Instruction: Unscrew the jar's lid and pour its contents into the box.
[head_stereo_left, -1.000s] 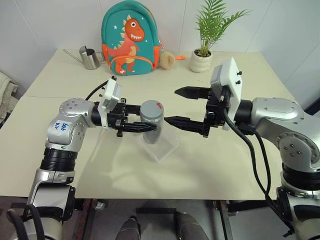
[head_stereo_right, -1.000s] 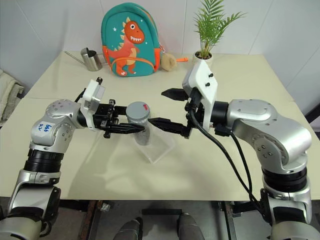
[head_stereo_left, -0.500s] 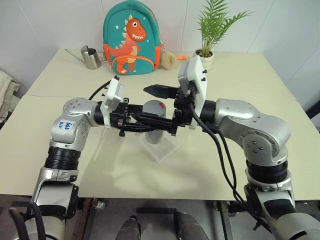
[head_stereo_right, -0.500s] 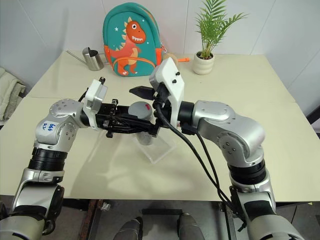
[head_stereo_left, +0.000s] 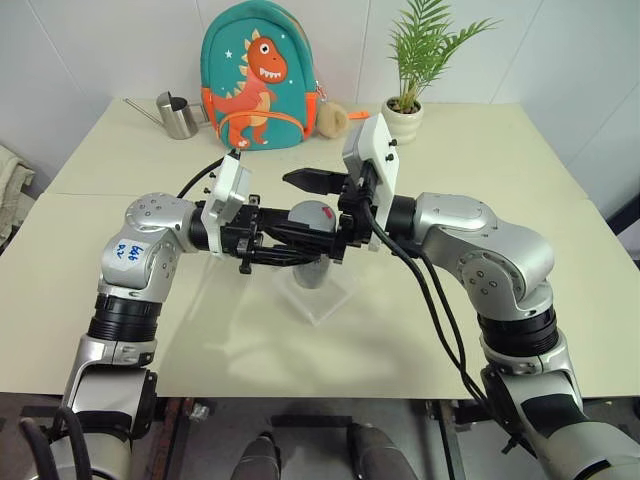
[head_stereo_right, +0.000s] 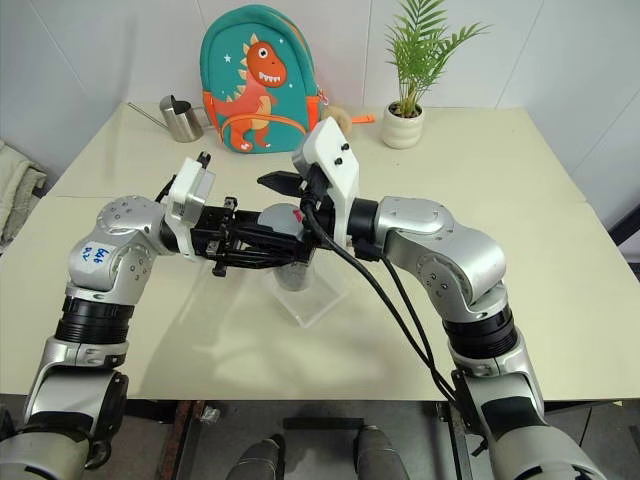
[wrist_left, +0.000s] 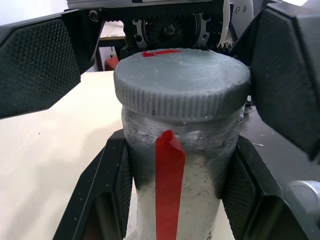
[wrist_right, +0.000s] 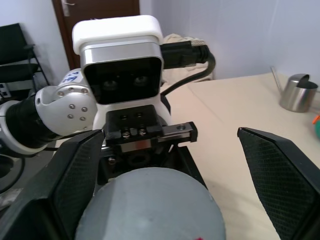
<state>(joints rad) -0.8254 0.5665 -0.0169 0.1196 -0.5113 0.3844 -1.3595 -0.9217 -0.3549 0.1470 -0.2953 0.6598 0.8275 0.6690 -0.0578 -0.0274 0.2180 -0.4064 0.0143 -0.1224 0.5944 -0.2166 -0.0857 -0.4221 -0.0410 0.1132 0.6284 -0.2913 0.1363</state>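
Left gripper (wrist_left: 175, 200) pinches jar (wrist_left: 177, 190) above box (head_stereo_left: 322, 295); right gripper (head_stereo_left: 312, 215) jaws spread around lid (wrist_left: 182, 82), apparently not touching. Backpack (head_stereo_left: 258, 75), watering can (head_stereo_left: 178, 115), plant (head_stereo_left: 410, 70) well behind.

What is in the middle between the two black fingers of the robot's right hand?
The grey lid of the jar, seen in the right wrist view. The right gripper is open, its fingers standing either side of the lid.
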